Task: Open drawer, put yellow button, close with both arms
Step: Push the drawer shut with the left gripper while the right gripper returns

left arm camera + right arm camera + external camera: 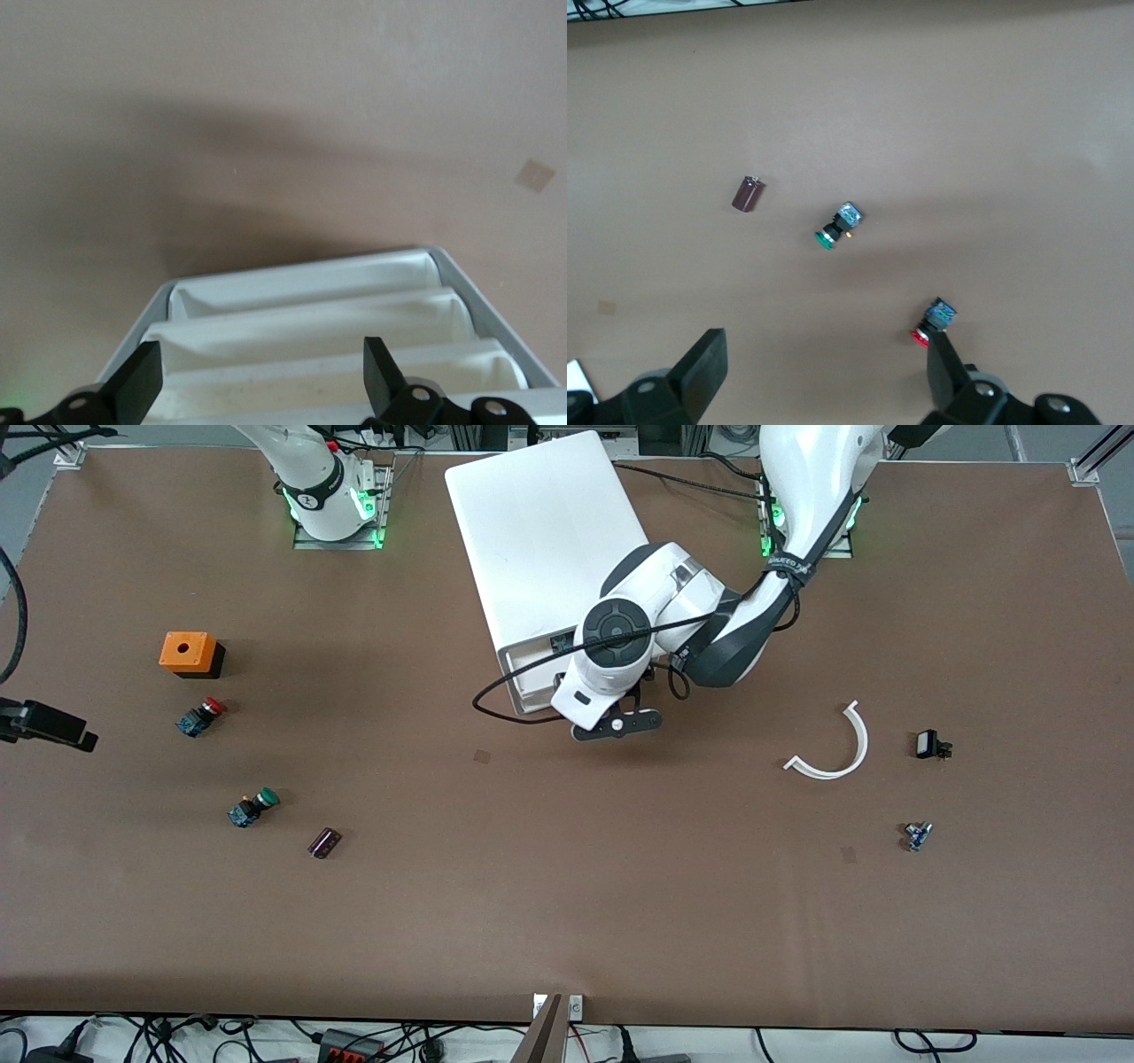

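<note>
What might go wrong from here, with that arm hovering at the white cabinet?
The open left gripper hangs over three closely stacked white plastic drawer fronts, so it may catch the wrong one. The open right gripper hangs above the red-capped button and the green-capped button, lookalikes it might grab by mistake.

Left arm (762,602): reaches from its base toward the table's middle, elbow bent, wrist turned downward.
Left gripper (257,376): well above the table at the cabinet front, fingers spread wide, holding nothing.
Right arm (310,478): only its base, lower link and gripper fingers show.
Right gripper (824,376): raised above the table, fingers apart, empty.
</note>
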Controlling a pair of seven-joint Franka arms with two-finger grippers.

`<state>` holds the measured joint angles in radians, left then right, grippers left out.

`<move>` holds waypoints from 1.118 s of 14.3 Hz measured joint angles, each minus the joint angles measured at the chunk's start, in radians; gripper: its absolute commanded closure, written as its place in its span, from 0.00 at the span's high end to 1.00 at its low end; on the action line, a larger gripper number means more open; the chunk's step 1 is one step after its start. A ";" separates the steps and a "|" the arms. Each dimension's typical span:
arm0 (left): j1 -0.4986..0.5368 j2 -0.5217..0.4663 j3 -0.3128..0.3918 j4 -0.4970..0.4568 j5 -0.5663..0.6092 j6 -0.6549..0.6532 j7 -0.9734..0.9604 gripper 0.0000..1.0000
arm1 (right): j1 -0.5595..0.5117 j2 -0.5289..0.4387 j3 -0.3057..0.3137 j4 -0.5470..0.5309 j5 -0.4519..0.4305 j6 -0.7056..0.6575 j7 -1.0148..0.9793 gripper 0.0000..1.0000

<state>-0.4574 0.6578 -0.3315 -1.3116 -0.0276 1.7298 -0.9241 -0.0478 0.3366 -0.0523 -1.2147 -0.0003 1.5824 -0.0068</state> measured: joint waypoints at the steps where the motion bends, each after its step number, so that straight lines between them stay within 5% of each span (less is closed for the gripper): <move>1: 0.000 0.000 -0.003 -0.004 -0.015 -0.005 0.000 1.00 | -0.014 -0.019 0.027 -0.020 -0.013 0.001 0.000 1.00; 16: 0.001 0.000 -0.035 -0.044 -0.054 -0.034 0.000 1.00 | -0.026 -0.310 0.054 -0.461 -0.021 0.145 -0.001 1.00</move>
<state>-0.4566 0.6578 -0.3664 -1.3555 -0.0812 1.6954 -0.9241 -0.0738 0.0264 0.0021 -1.6759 -0.0211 1.7271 -0.0079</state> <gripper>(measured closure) 0.000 0.000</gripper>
